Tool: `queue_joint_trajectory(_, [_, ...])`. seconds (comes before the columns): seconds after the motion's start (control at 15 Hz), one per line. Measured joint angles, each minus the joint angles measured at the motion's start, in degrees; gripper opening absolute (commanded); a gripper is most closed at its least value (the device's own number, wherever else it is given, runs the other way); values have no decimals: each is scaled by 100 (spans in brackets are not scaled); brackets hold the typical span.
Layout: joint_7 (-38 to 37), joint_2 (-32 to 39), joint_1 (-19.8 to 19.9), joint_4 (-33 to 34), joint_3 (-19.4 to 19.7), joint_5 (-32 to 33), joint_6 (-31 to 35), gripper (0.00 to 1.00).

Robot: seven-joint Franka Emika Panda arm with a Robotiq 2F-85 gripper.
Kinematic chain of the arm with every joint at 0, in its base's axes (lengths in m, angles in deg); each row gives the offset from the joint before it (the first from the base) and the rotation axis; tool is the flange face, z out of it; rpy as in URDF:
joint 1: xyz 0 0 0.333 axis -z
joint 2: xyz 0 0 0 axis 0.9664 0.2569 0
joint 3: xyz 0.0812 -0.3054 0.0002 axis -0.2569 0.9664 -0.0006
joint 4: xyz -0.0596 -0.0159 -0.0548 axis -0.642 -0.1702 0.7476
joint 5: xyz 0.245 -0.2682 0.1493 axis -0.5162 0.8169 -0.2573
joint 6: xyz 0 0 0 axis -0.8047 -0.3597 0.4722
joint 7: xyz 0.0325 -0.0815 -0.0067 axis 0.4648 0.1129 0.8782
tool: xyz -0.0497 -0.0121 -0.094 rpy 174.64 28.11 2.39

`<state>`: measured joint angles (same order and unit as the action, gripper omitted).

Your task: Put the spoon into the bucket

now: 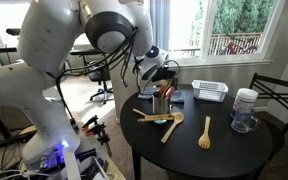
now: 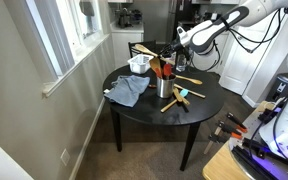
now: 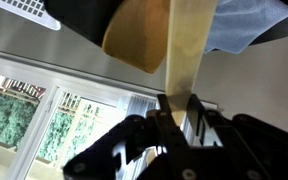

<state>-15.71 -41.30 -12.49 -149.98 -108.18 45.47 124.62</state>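
In the wrist view the gripper [image 3: 176,108] is clenched on the pale handle of the wooden spoon [image 3: 184,50]. Its jaws press the handle from both sides, and the broad end of the spoon points away from them. Windows with green trees behind them fill much of the rest of that view. In an exterior view, the round black bench [image 1: 234,150] carries a wooden fork [image 1: 205,132] at its front edge. Just beside the fork lies another wooden spoon [image 1: 172,127], and a teal-headed utensil [image 1: 156,119] lies near that spoon's far end. Behind these the bucket [image 1: 162,104] stands upright, a small shiny metal pail on the robot's side of the bench. The gripper [image 1: 165,82] hangs directly over its mouth. The gripper and the bucket's rim hide most of the spoon here, so it cannot be told whether its lower end is inside the bucket or just above it. Farther back a white slotted basket [image 1: 210,91] sits near the rear edge. A clear jar [image 1: 245,110] with a white lid stands well apart from the bucket, with a dark chair [image 1: 276,95] beyond it. In an exterior view from another side, the gripper [image 2: 160,54] is again above the bucket [image 2: 165,88]. A crumpled blue-grey cloth [image 2: 128,91] lies near the bucket, toward the window.
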Motion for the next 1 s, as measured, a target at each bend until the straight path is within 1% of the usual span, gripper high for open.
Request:
queue_joint_trajectory(0.2, [28,404,125,-1,-13,407,0,11])
queue_joint_trajectory(0.67, [47,1596,735,2,-123,1568,25,11])
queue_joint_trajectory(1.0, [52,2408,1050,30,-128,2266,25,11])
